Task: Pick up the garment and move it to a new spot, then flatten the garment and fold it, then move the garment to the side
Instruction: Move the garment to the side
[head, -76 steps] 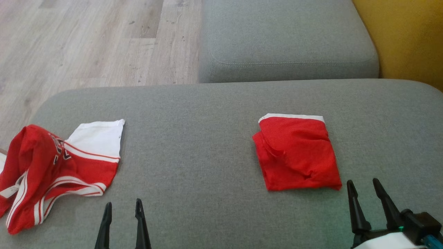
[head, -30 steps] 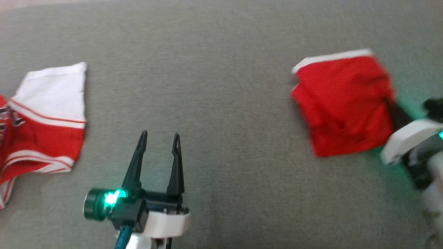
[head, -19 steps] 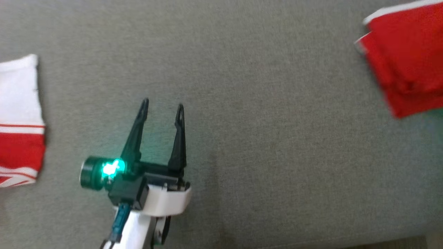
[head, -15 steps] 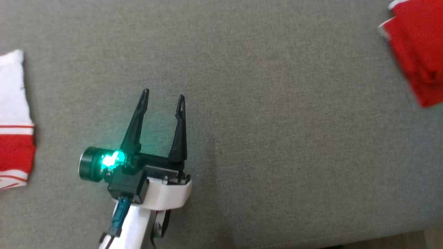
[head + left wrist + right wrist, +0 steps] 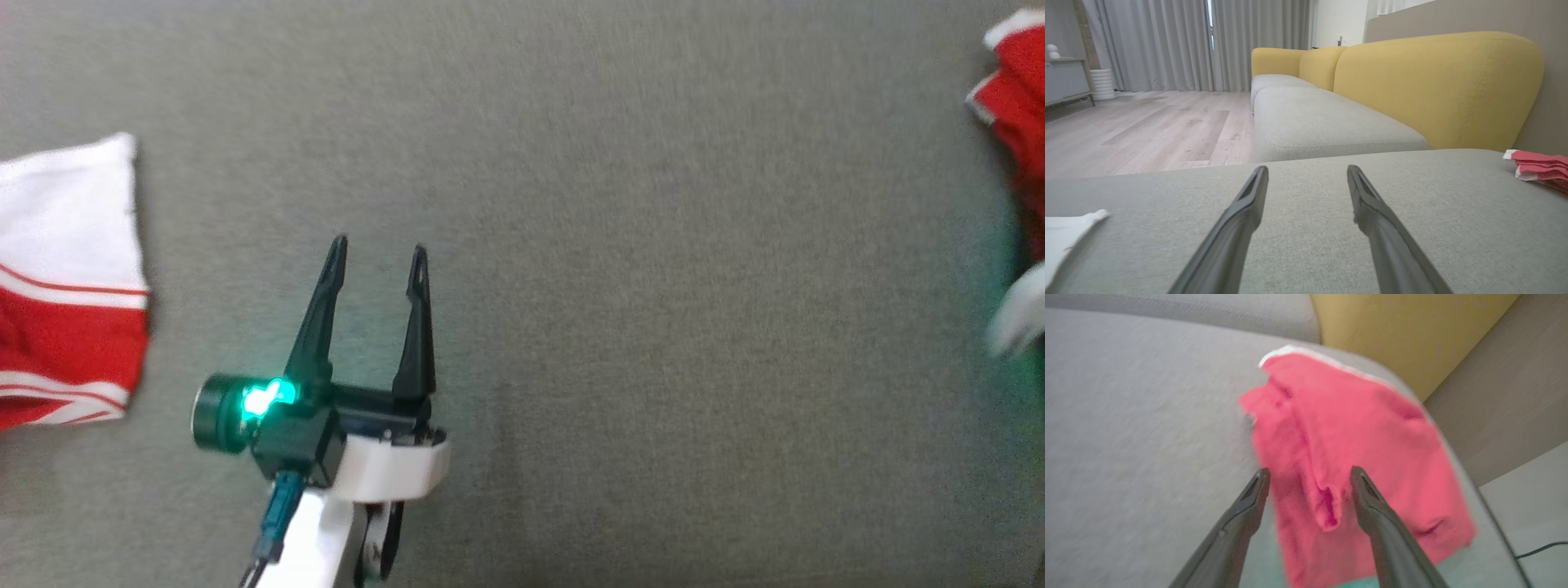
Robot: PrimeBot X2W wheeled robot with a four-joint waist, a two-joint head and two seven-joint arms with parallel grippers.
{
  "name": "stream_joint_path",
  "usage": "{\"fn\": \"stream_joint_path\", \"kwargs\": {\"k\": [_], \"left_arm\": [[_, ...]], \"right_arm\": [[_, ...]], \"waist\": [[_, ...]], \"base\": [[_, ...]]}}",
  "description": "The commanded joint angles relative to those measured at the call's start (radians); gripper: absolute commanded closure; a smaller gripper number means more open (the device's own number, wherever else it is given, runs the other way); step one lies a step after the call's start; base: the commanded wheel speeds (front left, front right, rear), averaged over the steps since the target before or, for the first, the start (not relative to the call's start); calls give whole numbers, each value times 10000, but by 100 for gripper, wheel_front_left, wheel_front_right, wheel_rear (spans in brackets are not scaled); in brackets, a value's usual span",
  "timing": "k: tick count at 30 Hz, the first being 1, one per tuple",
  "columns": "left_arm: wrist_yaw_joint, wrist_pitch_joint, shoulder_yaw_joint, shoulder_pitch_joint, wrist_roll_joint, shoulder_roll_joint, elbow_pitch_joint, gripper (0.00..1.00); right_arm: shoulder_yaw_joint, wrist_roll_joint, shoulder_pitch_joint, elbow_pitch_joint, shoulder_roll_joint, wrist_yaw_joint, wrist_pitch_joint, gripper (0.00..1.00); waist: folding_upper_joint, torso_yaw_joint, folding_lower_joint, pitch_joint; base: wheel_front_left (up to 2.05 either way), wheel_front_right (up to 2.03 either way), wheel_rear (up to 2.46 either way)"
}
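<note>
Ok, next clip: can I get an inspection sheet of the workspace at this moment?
Surface: grey sofa cushion, bare across the middle.
Job's things: folded red garment with a white edge, lying near the cushion's right corner.
Clutter: red and white garment lying at the cushion's left.
Grippers: left gripper open over bare cushion, holding nothing. Right gripper open over the folded red garment; contact cannot be told.
Cables: teal cable running along the left wrist; dark cable on the floor past the cushion's corner.
Surroundings: yellow backrest, wooden floor, grey curtains.
</note>
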Motion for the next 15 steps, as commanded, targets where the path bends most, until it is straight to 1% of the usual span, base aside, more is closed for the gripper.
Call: {"fn": "stream_joint_path", "kwargs": {"k": [1, 5, 7, 11, 15], "left_arm": [[92, -51, 270, 169, -59, -16, -246, 0], [248, -51, 288, 690, -246, -16, -123, 0], [306, -51, 334, 1016, -342, -16, -48, 0], [414, -51, 539, 1744, -688, -16, 45, 0], [496, -51, 891, 2436, -680, -16, 86, 0]], "right_arm": [[238, 107, 345, -220, -84, -7, -261, 0], [829, 717, 1140, 27, 824, -7, -1050, 0], [1342, 1008, 1515, 95, 1202, -7, -1482, 0], [2317, 1469, 2267, 42, 1712, -7, -2268, 0], [2784, 1885, 3053, -471, 2131, -7, -2637, 0]], "waist": [[0, 389, 1, -703], [0, 682, 1, -1638], [0, 802, 1, -2136], [0, 997, 1, -3102], [0, 1103, 1, -3835]], "base": [[0, 0, 0], [0, 0, 0], [0, 0, 0], [0, 0, 0], [0, 0, 0]]}}
